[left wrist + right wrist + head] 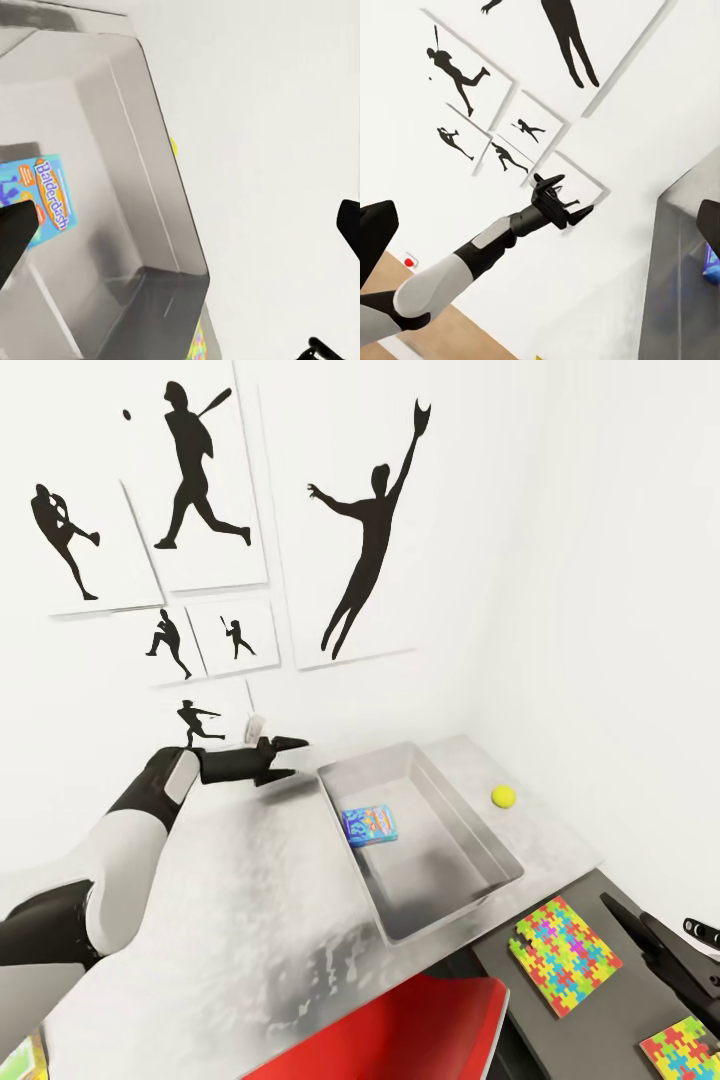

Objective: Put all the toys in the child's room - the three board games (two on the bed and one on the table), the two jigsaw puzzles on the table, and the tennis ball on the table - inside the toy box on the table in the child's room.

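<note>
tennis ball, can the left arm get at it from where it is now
Probably not directly. The left gripper hovers open past the far left corner of the toy box, and the tennis ball lies on the table beyond the box's opposite wall, so the arm must cross over it.

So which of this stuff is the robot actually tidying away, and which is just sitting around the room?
Part of the job:
toy box on the table
blue board game, already inside the box
tennis ball, on the table beside the box
two jigsaw puzzles on the lower dark section

Just there:
baseball silhouette pictures on the wall
red chair
</note>
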